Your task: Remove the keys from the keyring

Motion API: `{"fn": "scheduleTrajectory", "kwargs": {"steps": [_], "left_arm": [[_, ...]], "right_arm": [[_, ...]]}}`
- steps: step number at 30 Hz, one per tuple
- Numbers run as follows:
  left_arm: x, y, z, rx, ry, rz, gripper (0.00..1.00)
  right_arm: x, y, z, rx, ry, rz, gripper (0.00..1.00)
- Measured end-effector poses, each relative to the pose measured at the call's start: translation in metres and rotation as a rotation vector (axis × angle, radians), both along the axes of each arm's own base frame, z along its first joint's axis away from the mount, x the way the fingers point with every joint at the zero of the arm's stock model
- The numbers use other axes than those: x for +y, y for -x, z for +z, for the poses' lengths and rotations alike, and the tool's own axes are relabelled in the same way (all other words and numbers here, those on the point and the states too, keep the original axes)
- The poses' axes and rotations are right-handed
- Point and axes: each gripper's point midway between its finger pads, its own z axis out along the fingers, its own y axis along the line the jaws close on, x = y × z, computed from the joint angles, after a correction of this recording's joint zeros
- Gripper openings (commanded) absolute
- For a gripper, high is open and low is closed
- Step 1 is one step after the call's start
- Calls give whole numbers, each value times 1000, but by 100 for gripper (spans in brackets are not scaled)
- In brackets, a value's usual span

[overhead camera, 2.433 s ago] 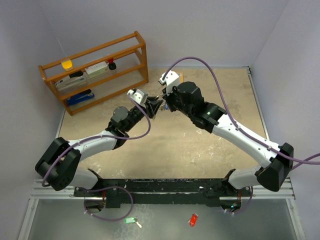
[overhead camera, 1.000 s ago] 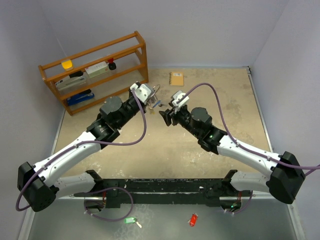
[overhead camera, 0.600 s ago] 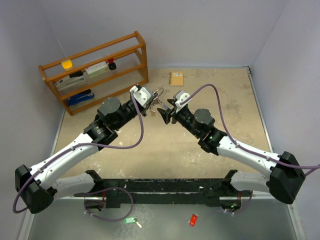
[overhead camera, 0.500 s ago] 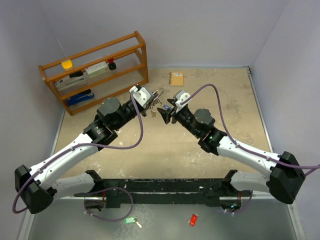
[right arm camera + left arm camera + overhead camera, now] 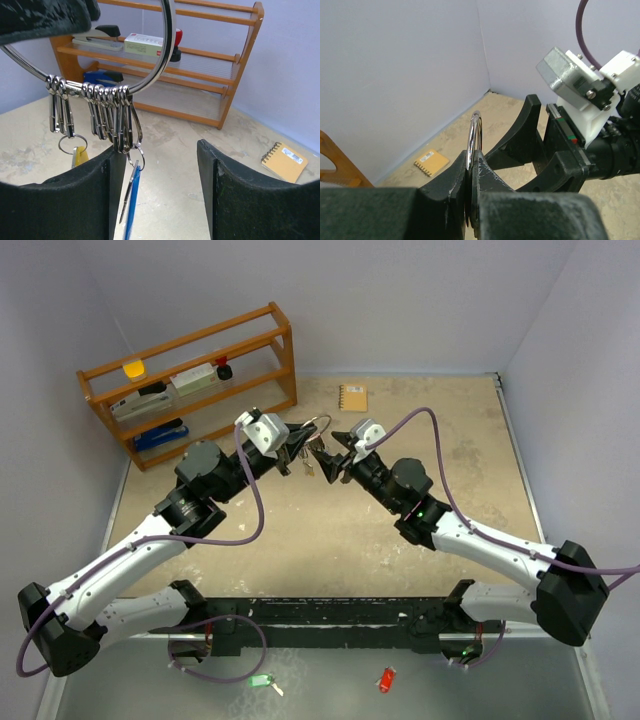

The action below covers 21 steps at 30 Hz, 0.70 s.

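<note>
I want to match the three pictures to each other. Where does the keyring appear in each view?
Top external: the keyring is just above the picture's middle.
Left wrist: central, upright and nearly edge-on, pinched by the left gripper.
Right wrist: a large arc at top left, with keys hanging below.
Shared landmark: the yellow spiral notebook.

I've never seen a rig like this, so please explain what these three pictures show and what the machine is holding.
A left arm and a right arm are bolted to a table. One picture looks down from above; the others come from wrist cameras. The left gripper is shut on a silver keyring, held in the air. Small keys hang from it, with a blue tag and a yellow tag. The right gripper is open, close beside them. A wooden rack and a notepad sit on the table.
</note>
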Motion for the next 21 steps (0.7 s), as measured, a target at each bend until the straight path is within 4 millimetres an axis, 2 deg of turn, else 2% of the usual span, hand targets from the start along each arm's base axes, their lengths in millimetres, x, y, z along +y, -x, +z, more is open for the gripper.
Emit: {"fn": "scheduleTrajectory", "kwargs": {"steps": [8, 16, 21], "left_arm": [[-1, 4, 9, 1, 44, -16, 0], [-1, 5, 11, 5, 55, -18, 0], [-1, 5, 11, 4, 56, -18, 0]], "right_arm": [[3, -1, -2, -1, 0, 6, 52], [3, -1, -2, -1, 0, 6, 50], [3, -2, -4, 2, 4, 4, 45]]}}
